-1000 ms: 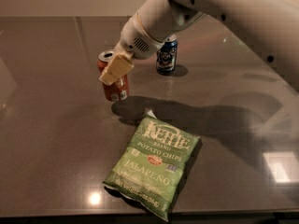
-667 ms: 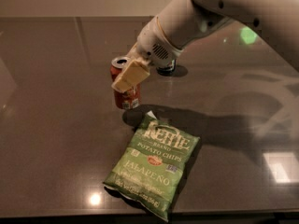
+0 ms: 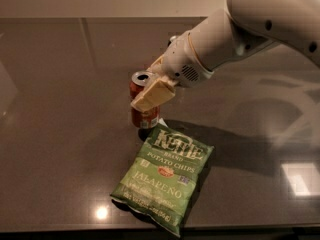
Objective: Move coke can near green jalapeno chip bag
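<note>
1. Far left is just table (image 3: 55,134): dark, glossy, brownish-grey. There's a small round glare spot (image 3: 101,213) near the front edge, left of the bag's bottom corner.
2. Next comes the can (image 3: 143,115). It's red-orange with a silver top, standing upright a bit left of the middle of the table. The open top rim shows clearly, and so does the lower part of the label.
3. The gripper (image 3: 146,95) is right on the can, clamped round its upper half and holding it. One pale, flat finger (image 3: 155,93) lies slanted across the front of the can. The other one is behind the can, so I can't really see it.
4. Can't tell if the can's base is sitting on the table or hanging just above it; it's dark under there.
5. The bag (image 3: 165,176) lies flat just in front of the can and slightly to the right. It's green and crinkly, with KETTLE and JALAPENO lettering. Its top edge sits right by the can's base, and from here they look like they touch or nearly do.
6. The white arm (image 3: 225,39) comes in from the upper right and slopes down to the gripper, throwing a shadow (image 3: 240,149) on the table right of the bag.
7. Far right, a bright squarish reflection (image 3: 299,179) shows on the table.
</note>
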Controlling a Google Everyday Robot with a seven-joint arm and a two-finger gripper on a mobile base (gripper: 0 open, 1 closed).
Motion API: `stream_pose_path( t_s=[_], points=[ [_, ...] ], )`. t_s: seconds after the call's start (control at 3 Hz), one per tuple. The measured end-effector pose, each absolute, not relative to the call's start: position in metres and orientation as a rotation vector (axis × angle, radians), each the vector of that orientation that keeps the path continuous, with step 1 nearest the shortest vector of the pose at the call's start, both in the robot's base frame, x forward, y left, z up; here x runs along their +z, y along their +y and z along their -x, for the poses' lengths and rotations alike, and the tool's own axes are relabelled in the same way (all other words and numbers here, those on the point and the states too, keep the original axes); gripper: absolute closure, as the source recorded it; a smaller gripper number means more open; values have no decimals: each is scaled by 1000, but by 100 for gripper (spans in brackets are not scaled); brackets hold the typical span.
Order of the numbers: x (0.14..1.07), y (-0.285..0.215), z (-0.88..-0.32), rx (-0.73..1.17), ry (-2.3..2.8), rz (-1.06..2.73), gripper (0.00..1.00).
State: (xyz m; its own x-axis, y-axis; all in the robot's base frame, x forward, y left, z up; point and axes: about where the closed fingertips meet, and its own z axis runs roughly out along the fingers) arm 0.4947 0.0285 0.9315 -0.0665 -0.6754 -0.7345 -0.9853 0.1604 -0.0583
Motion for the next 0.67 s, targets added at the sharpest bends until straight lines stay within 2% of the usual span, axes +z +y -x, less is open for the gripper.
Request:
stream_pose_path(
  t_s=[0.67],
  points=[
    [926, 27, -494, 614, 1781, 1577, 100]
  ],
)
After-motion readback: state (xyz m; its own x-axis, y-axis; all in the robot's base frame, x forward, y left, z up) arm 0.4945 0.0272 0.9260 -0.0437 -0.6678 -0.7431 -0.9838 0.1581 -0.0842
